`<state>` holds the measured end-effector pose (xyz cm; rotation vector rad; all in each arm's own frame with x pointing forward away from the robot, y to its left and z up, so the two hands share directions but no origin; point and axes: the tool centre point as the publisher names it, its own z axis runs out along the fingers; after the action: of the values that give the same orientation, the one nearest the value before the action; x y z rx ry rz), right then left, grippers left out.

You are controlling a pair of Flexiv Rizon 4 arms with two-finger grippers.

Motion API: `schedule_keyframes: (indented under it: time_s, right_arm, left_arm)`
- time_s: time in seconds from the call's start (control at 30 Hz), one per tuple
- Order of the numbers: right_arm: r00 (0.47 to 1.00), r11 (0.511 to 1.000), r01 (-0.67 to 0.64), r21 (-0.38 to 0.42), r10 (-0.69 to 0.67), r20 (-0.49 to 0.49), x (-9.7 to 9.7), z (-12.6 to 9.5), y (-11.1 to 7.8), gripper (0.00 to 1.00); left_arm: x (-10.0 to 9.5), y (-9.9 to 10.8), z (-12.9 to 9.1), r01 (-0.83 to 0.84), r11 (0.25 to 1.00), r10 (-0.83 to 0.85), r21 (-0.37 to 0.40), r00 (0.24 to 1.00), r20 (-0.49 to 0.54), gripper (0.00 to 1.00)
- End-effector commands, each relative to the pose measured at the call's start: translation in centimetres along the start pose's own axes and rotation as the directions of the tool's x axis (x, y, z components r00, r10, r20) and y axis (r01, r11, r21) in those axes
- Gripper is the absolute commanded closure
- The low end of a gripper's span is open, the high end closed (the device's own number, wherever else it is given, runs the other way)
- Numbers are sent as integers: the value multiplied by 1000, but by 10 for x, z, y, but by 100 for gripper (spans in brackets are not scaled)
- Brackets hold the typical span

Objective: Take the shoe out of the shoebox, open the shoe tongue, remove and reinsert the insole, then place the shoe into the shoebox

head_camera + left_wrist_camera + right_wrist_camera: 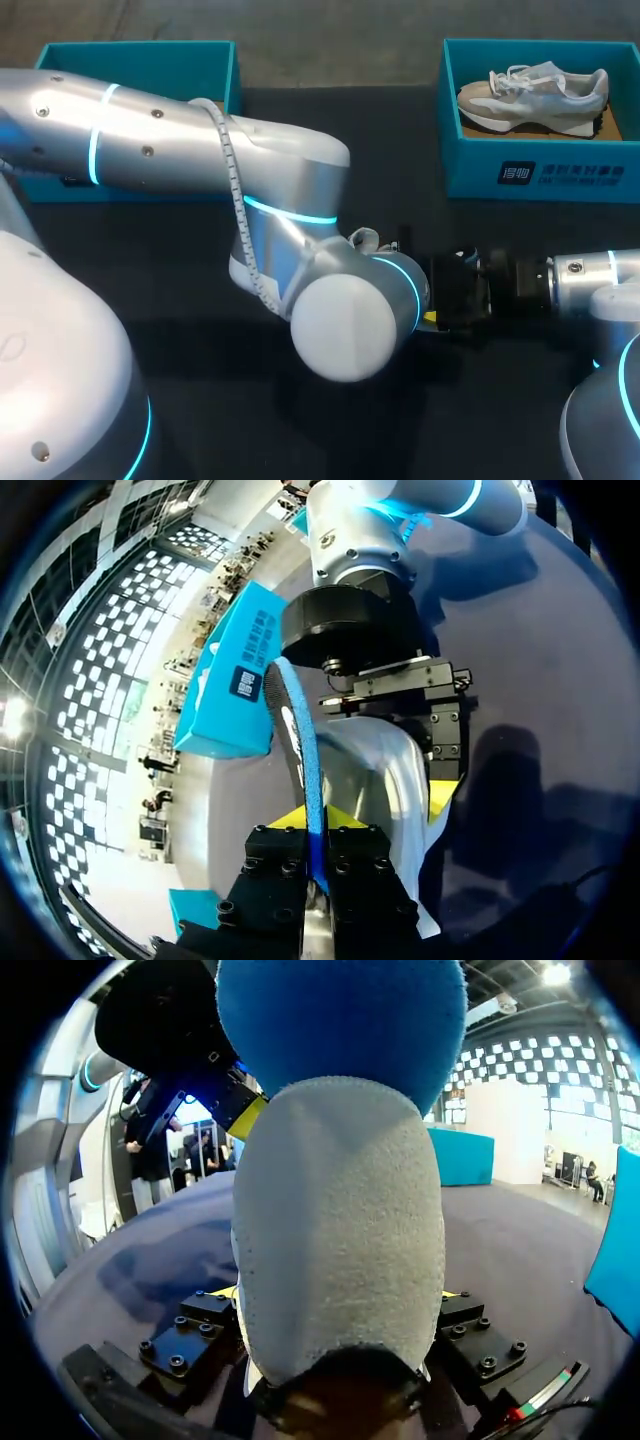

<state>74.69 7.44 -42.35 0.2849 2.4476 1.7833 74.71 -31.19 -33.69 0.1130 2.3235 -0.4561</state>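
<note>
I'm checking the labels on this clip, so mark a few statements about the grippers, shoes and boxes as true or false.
1. A sneaker lies in the shoebox on the right. True.
2. The left gripper is open and empty. False: it is shut on the blue insole.
3. The right gripper is shut on a grey shoe. True.
4. The two grippers are at opposite ends of the table. False: they are close together near its middle.
</note>
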Motion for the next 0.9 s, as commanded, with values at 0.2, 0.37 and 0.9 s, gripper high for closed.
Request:
schedule_keyframes:
  time_s: [0.2, 0.37, 0.9]
  right_arm:
    - [1000, 1000, 0, 2, 0, 1, 0, 1, 0, 100]
    - [1000, 1000, 0, 2, 0, 1, 0, 1, 0, 100]
    - [1000, 1000, 0, 2, 0, 1, 0, 1, 0, 100]
  left_arm:
    - [2, -4, -15, 40, 998, -39, 42, 999, -17, 100]
    - [3, -18, -22, 56, 996, -55, 76, 998, -13, 100]
    - [-4, -57, -42, 157, 972, -152, 173, 988, -41, 100]
